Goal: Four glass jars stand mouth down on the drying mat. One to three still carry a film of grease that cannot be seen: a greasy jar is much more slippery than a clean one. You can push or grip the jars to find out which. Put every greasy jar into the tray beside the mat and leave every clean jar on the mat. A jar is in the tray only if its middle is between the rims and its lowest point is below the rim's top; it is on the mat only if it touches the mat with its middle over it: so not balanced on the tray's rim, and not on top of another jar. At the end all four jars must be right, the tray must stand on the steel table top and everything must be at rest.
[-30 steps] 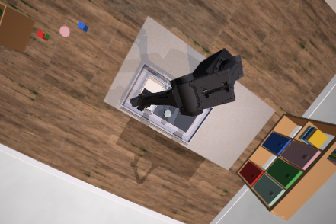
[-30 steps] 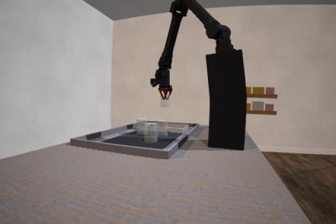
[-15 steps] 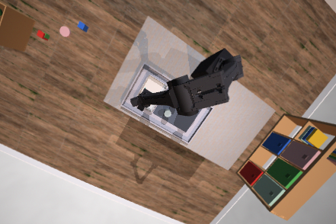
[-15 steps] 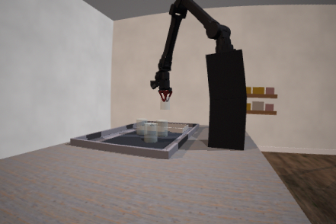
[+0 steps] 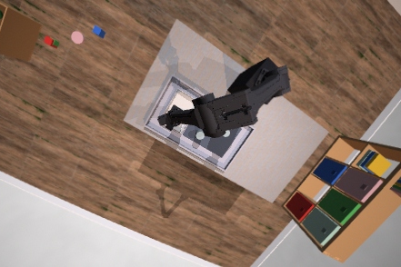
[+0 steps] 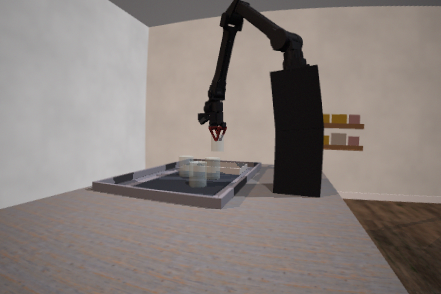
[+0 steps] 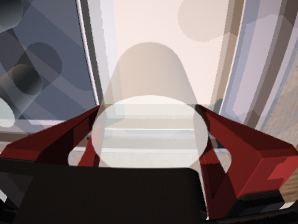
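My gripper (image 7: 149, 111) (image 6: 217, 138) is shut on a pale, see-through jar (image 7: 150, 135) (image 6: 217, 146). The jar hangs high, well above the surface, at the tray's side of the mat. The cream tray (image 7: 150, 20) (image 5: 183, 97) lies below and ahead in the wrist view. The dark mat (image 7: 60, 25) (image 5: 219, 147) lies beside it. Three other jars stand on the mat: a front jar (image 6: 198, 176), a left jar (image 6: 185, 167) and a right jar (image 6: 213, 169). The top view shows only two of them; the arm hides much of the area.
A raised grey rim (image 6: 220, 202) (image 5: 237, 149) runs around mat and tray. The arm's tall black base (image 6: 296, 135) stands to the right in the exterior view. The jars on the mat stand close together.
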Controlling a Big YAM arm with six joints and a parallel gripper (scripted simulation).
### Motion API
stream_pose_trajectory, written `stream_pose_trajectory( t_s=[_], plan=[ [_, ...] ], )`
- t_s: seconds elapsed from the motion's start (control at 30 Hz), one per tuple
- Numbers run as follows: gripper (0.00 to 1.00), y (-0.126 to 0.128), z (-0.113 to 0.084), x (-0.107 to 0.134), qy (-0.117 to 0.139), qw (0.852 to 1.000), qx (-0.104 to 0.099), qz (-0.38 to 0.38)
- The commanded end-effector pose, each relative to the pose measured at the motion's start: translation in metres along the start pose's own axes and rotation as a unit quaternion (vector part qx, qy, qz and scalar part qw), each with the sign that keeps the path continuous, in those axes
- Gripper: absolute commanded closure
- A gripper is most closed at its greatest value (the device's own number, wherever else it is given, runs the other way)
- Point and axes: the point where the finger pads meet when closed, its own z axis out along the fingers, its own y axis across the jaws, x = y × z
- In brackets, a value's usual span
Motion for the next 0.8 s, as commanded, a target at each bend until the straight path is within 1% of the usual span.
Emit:
stream_pose_trajectory(
  t_s=[0.0, 0.4, 0.47, 0.77],
  plan=[
    [1.00, -0.014, -0.003, -0.022, -0.023, 1.000, 0.014, -0.007],
    [1.00, -0.015, 0.028, -0.024, -0.023, 1.000, 0.014, -0.007],
    [1.00, -0.015, 0.028, -0.024, -0.023, 1.000, 0.014, -0.007],
    [1.00, -0.015, 0.052, -0.025, -0.023, 1.000, 0.014, -0.007]
  ],
)
